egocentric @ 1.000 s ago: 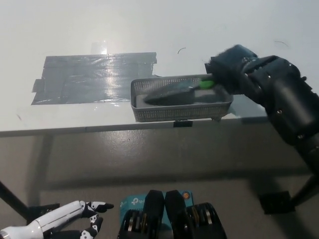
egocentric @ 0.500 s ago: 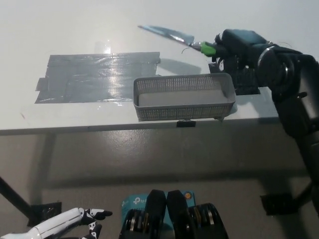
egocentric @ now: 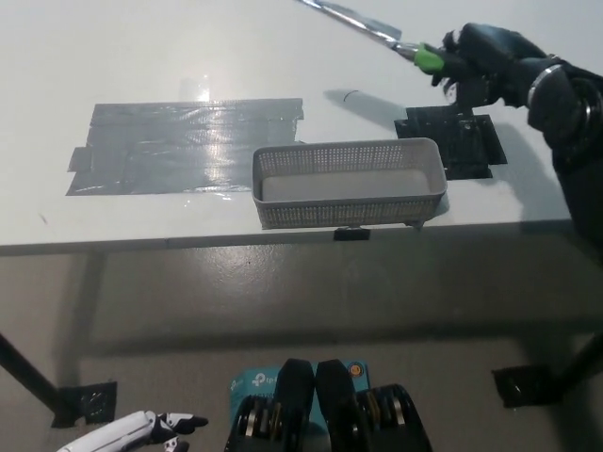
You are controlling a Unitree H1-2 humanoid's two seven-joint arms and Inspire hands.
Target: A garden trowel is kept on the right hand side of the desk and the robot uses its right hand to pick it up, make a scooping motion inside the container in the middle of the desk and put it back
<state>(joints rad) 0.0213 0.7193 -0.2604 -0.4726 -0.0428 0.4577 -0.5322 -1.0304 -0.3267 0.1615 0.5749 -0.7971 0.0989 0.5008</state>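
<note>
Head view: the trowel (egocentric: 372,26) is off the surface (egocentric: 141,56) and in the air at about 1 o'clock in the picture, so the pick-up is done. The container (egocentric: 349,215) sits mid-surface near the front edge and the blade is well clear of it, up at its 12 to 1 o'clock. One picture does not settle whether the scoop is done or to come. The put-back is certainly left. A black patch (egocentric: 452,141) lies at 2 o'clock from the container, just beneath the arm, and is probably the trowel's resting spot. The right hand (egocentric: 490,61) is closed around the green handle, with the metal blade pointing away toward 10 o'clock and running out of the top edge. Its shadow (egocentric: 363,102) falls on the surface between blade and container. A grey tape patch (egocentric: 179,146) lies at 9 o'clock from the container. The left hand (egocentric: 141,431) rests low at 7 o'clock, below the surface; it is open.
</note>
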